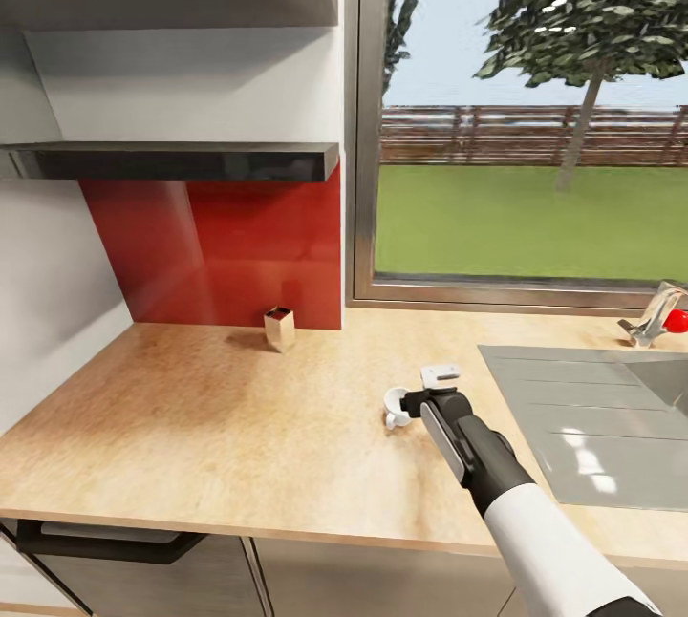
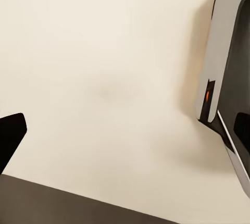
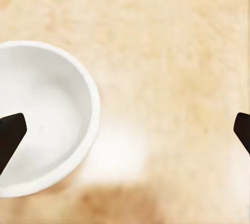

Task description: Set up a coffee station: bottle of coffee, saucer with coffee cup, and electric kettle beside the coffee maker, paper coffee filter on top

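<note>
Overhead, right gripper (image 3: 125, 130) agape over coffee cup (image 3: 39, 117)

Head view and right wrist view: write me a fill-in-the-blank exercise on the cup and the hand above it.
1. The cup stands on the ____.
2. The right hand hovers over the cup with its fingers ____.
3. Inside, the cup is ____.
4. The wall panel behind the counter is coloured ____.

Missing words: counter; open; empty; red.
</note>
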Controlling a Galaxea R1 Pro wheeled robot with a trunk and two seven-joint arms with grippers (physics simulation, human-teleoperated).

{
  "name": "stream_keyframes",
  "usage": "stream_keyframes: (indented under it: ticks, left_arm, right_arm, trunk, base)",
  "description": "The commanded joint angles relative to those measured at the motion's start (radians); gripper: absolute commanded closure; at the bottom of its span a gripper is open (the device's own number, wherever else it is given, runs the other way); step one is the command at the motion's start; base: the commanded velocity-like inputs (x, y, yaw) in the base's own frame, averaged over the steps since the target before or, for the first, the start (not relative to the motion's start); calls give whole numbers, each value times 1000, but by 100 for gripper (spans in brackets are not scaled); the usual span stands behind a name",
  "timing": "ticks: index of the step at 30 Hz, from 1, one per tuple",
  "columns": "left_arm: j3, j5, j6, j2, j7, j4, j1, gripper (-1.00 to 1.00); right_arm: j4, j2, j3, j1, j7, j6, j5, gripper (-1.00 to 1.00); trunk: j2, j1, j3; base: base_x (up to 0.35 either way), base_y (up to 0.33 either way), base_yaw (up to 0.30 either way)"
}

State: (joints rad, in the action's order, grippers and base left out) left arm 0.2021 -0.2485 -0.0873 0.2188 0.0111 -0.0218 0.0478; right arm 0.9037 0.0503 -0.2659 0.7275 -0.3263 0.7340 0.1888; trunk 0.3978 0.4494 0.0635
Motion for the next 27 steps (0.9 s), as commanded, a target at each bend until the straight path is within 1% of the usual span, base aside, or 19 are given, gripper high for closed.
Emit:
stream_keyframes:
  ticks: [1, 9, 18, 27]
  left_arm:
    - [8, -8, -5, 0, 1, -2, 1, -100]
    - [8, -8, -2, 1, 1, -3, 1, -100]
    - [8, -8, -2, 1, 1, -3, 1, -100]
    - [8, -8, -2, 1, 1, -3, 1, -100]
  right_arm:
    - [0, -1, -3, 1, -10, 2, 11, -100]
    - [-10, -3, -3, 1, -8, 2, 11, -100]
    - [-23, -4, -3, 1, -8, 2, 12, -100]
    - [-23, -4, -3, 1, -8, 2, 12, -100]
  trunk:
    - [2, 1, 2]
    - [2, 1, 2]
    - [2, 1, 2]
    - [2, 1, 2]
  base:
    - [0, 3, 0]
    - [0, 3, 0]
    - [51, 132, 0]
    - [9, 20, 0]
